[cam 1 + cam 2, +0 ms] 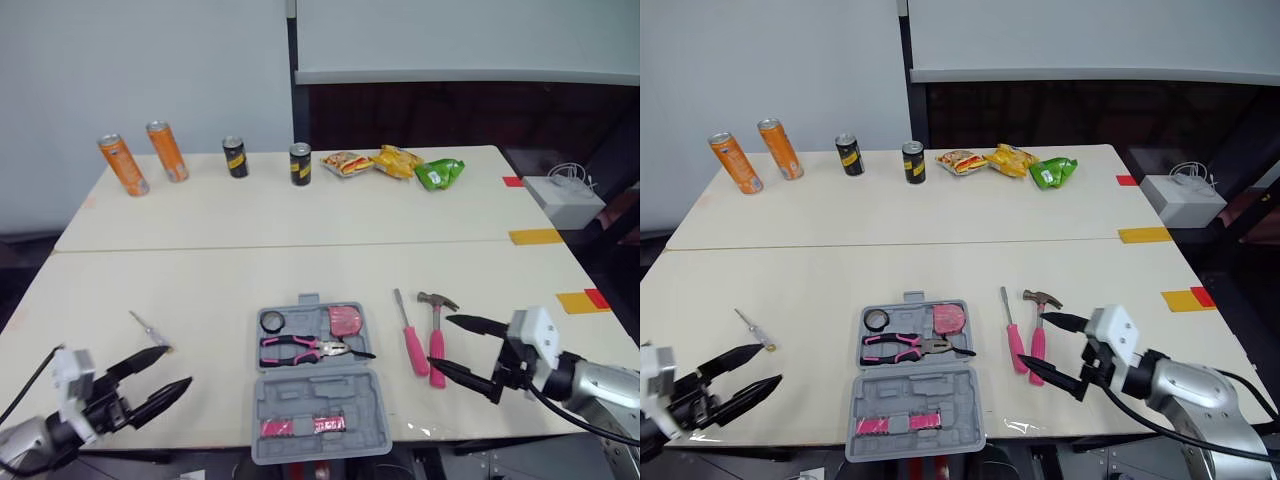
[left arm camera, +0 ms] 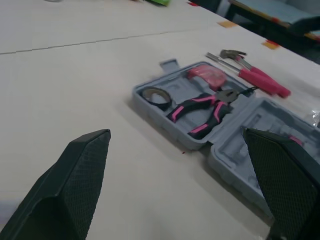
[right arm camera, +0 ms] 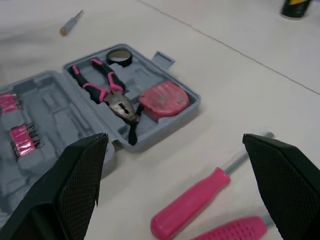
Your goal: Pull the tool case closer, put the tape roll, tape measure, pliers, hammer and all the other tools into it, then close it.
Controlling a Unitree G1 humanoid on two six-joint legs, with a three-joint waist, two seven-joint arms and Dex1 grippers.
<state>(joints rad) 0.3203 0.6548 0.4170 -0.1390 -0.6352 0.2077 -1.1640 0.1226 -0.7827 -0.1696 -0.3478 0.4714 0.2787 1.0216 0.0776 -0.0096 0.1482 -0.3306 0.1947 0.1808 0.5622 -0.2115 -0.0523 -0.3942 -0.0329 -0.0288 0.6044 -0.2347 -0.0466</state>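
The grey tool case (image 1: 318, 412) lies open at the table's near edge. Its far half holds a black tape roll (image 1: 271, 321), a pink tape measure (image 1: 346, 320) and pink-handled pliers (image 1: 305, 349). To the right of the case lie a pink screwdriver (image 1: 412, 340) and a pink-handled hammer (image 1: 437, 335). A small screwdriver (image 1: 148, 329) lies to the case's left. My right gripper (image 1: 469, 355) is open, just right of the hammer's handle. My left gripper (image 1: 163, 373) is open, near the small screwdriver, holding nothing.
Along the far table stand two orange cans (image 1: 122, 164), two dark cans (image 1: 234, 157) and several snack packets (image 1: 396, 161). A white box (image 1: 564, 201) sits off the table's right edge, with coloured tape marks (image 1: 536, 237) near it.
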